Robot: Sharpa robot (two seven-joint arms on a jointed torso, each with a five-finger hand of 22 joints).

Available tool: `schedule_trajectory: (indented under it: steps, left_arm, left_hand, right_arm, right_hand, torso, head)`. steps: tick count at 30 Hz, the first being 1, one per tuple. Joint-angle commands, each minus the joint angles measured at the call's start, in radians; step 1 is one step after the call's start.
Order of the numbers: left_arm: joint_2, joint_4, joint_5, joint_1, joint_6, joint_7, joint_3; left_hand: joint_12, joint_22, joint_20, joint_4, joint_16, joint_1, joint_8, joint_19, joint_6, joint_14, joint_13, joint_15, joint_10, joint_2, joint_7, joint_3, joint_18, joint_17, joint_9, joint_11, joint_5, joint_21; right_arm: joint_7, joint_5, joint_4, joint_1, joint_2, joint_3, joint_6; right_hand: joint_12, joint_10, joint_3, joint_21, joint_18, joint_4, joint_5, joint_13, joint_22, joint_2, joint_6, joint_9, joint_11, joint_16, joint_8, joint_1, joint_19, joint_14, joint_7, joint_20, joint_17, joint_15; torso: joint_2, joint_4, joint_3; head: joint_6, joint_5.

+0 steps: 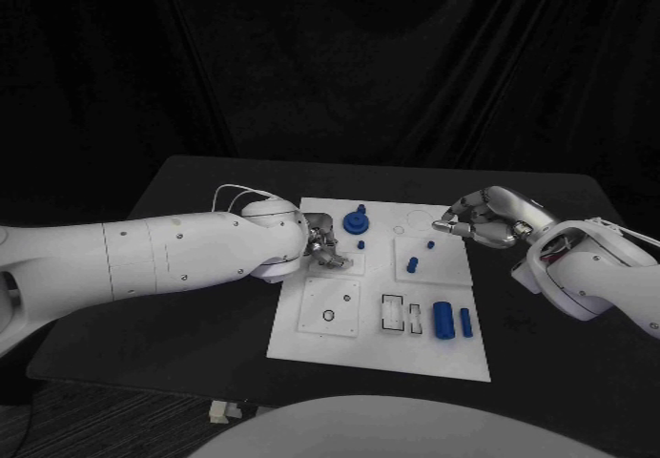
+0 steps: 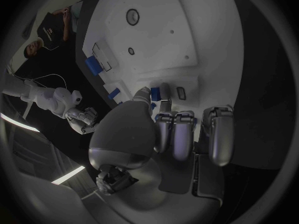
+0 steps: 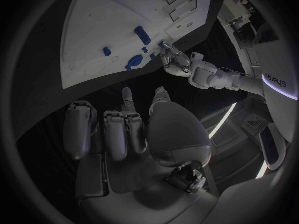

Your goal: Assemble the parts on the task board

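Nearest me on the board [image 1: 344,334] I see a thick blue cylinder [image 1: 443,320] lying flat with a thinner blue rod [image 1: 466,322] just beside it, next to two rectangular slots [image 1: 394,313]. Further up, my left hand [image 1: 319,245] sits over the board's left edge, fingers curled in; I cannot tell whether it grips anything. My right hand [image 1: 484,220] hovers at the far right corner, fingers curled on nothing. A blue knob [image 1: 357,222] stands at the far edge.

One task board [image 1: 344,334], several blue parts [image 1: 443,321]
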Motion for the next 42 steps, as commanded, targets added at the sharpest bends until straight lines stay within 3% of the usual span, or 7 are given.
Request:
schedule_trajectory:
  steps: [1,9,16,25,30,35,42]
  left_arm:
    - [0.005,-0.005,0.0,-0.007,0.01,0.011,-0.003]
    - [0.013,-0.015,0.0,-0.01,0.01,0.015,-0.003]
    - [0.017,-0.021,0.0,-0.011,0.005,0.017,-0.003]
    - [0.008,-0.016,0.0,-0.011,-0.005,0.019,-0.003]
    - [0.004,-0.009,0.0,-0.011,-0.012,0.022,-0.003]
    - [-0.003,0.005,0.0,-0.011,-0.026,0.026,-0.002]
    - [-0.016,0.029,0.0,-0.002,-0.023,0.016,-0.002]
  left_hand:
    - [-0.006,0.227,-0.006,0.001,0.003,0.016,0.007,0.048,-0.007,0.106,0.217,-0.008,0.07,0.002,-0.003,0.008,0.006,0.263,-0.015,-0.007,0.03,-0.004]
    - [-0.018,0.227,-0.009,0.001,0.003,0.063,0.018,0.048,-0.008,0.106,0.205,-0.011,0.061,-0.001,-0.008,0.042,0.005,0.263,-0.031,-0.011,0.122,-0.004]
    - [-0.018,0.228,-0.014,0.002,0.003,0.09,0.034,0.05,0.004,0.106,0.204,-0.017,0.061,-0.002,-0.014,0.074,0.005,0.263,-0.035,-0.017,0.173,-0.001]
    - [-0.019,0.228,-0.016,0.005,0.003,0.094,0.043,0.051,0.009,0.106,0.203,-0.018,0.061,-0.004,-0.016,0.095,0.004,0.263,-0.037,-0.019,0.203,0.0]
    - [-0.019,0.229,-0.019,0.007,0.003,0.093,0.058,0.052,0.013,0.106,0.203,-0.02,0.061,-0.008,-0.017,0.129,0.004,0.263,-0.034,-0.021,0.26,0.002]
    - [-0.019,0.229,-0.019,0.004,0.003,0.098,0.065,0.053,0.013,0.106,0.203,-0.022,0.061,-0.01,-0.019,0.154,0.004,0.263,-0.033,-0.023,0.274,0.004]
    - [-0.02,0.229,-0.02,0.005,0.003,0.096,0.08,0.053,0.008,0.106,0.202,-0.022,0.061,-0.03,-0.019,0.234,0.004,0.263,-0.032,-0.023,0.23,0.004]
  right_arm:
    - [-0.009,-0.005,0.003,-0.003,-0.002,0.001,-0.006]
    - [-0.01,-0.005,0.002,-0.004,-0.001,0.001,-0.005]
    - [-0.011,-0.005,0.001,-0.006,0.0,0.001,-0.004]
    - [-0.013,-0.005,0.0,-0.006,-0.001,0.001,-0.001]
    - [-0.015,-0.005,0.0,-0.006,-0.001,0.001,0.001]
    - [-0.017,-0.005,0.0,-0.006,-0.001,0.001,0.002]
    - [-0.02,-0.005,0.0,-0.006,-0.002,0.001,0.004]
  right_hand:
    - [0.004,0.104,-0.004,-0.003,0.015,0.0,-0.001,0.263,0.191,0.009,-0.006,-0.002,0.008,-0.005,-0.007,-0.004,-0.001,0.1,0.002,0.003,0.238,0.007]
    - [0.004,0.104,-0.004,-0.005,0.015,0.0,0.0,0.263,0.19,0.009,-0.006,-0.002,0.008,-0.005,-0.007,-0.003,-0.002,0.1,0.002,0.003,0.237,0.007]
    - [0.004,0.104,-0.004,-0.005,0.015,0.0,0.0,0.263,0.19,0.009,-0.006,-0.002,0.008,-0.005,-0.007,-0.003,-0.002,0.1,0.002,0.003,0.237,0.007]
    - [0.004,0.104,-0.004,-0.008,0.016,-0.001,0.001,0.263,0.189,0.01,-0.006,-0.002,0.008,-0.006,-0.007,-0.002,-0.004,0.1,0.002,0.003,0.235,0.007]
    - [0.004,0.104,-0.004,-0.008,0.016,-0.001,0.001,0.263,0.189,0.01,-0.006,-0.002,0.008,-0.006,-0.007,-0.002,-0.004,0.1,0.002,0.003,0.235,0.007]
    - [0.004,0.104,-0.004,-0.009,0.016,-0.001,0.002,0.263,0.189,0.011,-0.006,-0.002,0.008,-0.006,-0.006,0.0,-0.004,0.099,0.002,0.003,0.234,0.007]
    - [0.004,0.104,-0.004,-0.009,0.016,-0.001,0.002,0.263,0.189,0.011,-0.006,-0.002,0.008,-0.006,-0.006,0.0,-0.004,0.099,0.002,0.003,0.234,0.007]
  torso:
    - [0.0,-0.0005,-0.0003]
    - [0.0,-0.0006,-0.0002]
    - [0.0,-0.0006,-0.0001]
    - [0.0,-0.0004,-0.0003]
    - [0.0,0.0001,-0.0003]
    - [0.0,0.0001,-0.0003]
    - [0.0,0.0001,-0.0005]
  head:
    - [0.0,0.0]
    - [0.0,0.001]
    - [0.0,0.001]
    - [0.0,0.002]
    - [0.0,0.002]
    - [0.0,0.002]
    - [0.0,0.0]
